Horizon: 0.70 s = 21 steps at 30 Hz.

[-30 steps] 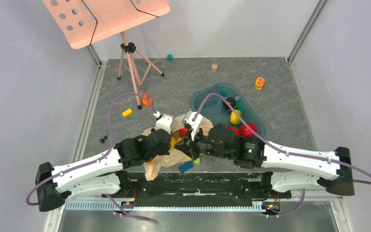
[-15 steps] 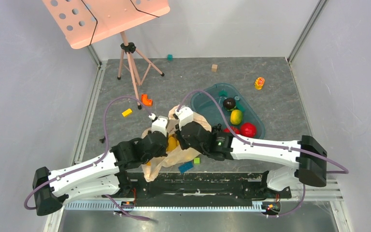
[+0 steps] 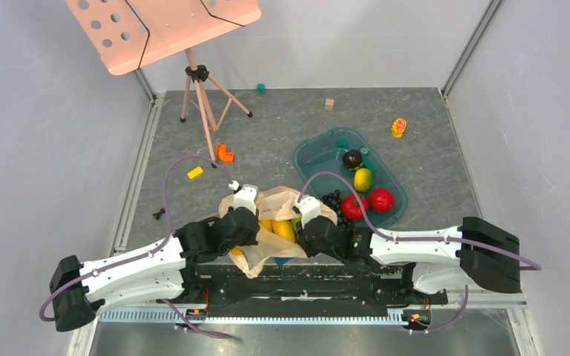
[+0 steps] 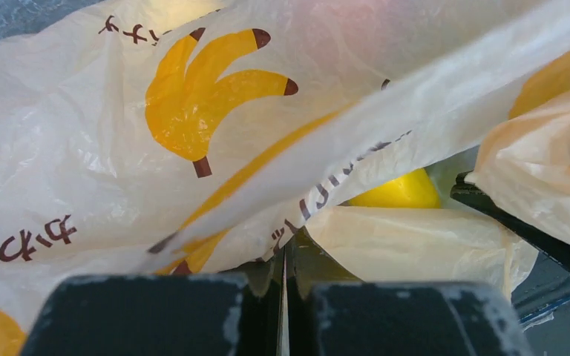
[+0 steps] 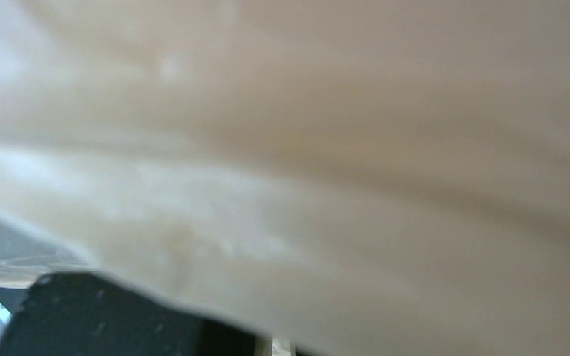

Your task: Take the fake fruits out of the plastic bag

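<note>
Tool status, left arm: the left tool (image 4: 284, 285) is closed to a hairline gap. In the left wrist view a fold of the plastic bag (image 4: 193, 148) runs down into that gap, so it is judged to be pinching the film. Just past the pinched fold a glossy yellow fruit (image 4: 397, 193) shows under the film; which fruit it is cannot be told.

Right arm: the right tool (image 3: 306, 236) is pressed into the bag from the 3 o'clock side. Blurred beige film fills its wrist view, so whether it is open, closed or holding anything cannot be told.

Location: in the top view the bag lies at the 6 o'clock edge of the bench (image 3: 282, 126), between the 2 tools, with the left tool on its 9 o'clock side. Its mouth is spread, and long yellow banana-like pieces (image 3: 282, 228) lie exposed inside. A lemon (image 3: 363, 179) and a red apple (image 3: 381, 199) lie in the teal tray (image 3: 319, 142), at 2 o'clock from the bag.

Step in hand: extraction, judged partly complete. One tool anchors the film while the other reaches for the contents.

Next move, requirements:
1. Hold the left pinch so that the mouth is kept open.
2. Close the right tool on a fruit only, with no film between.
3. Lift clear toward 2 o'clock without dragging the bag.
</note>
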Available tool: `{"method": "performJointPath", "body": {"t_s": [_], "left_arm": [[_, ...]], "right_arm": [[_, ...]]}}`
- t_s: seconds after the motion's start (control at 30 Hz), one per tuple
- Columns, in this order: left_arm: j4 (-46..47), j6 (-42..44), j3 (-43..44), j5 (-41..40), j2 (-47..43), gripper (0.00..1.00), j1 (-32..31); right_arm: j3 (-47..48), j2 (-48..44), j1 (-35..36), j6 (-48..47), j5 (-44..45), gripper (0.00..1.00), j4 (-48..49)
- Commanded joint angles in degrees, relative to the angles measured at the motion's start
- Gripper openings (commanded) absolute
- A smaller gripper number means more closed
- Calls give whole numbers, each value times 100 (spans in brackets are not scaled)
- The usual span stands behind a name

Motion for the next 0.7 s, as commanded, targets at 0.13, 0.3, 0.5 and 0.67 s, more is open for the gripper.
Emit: {"method": "performJointPath", "body": {"t_s": [0.13, 0.3, 0.5, 0.67], "left_arm": [[593, -399, -495, 86, -427, 2, 35], [940, -326, -845, 409, -799, 2, 32], [1347, -298, -1164, 723, -883, 2, 34], [1489, -215, -1274, 719, -911, 2, 27]], "right_arm": [[-603, -57, 268, 480, 92, 14, 636], [-335, -6, 390, 396, 247, 23, 340], [237, -216, 408, 222, 302, 50, 331], [870, 122, 381, 162, 481, 64, 222]]}}
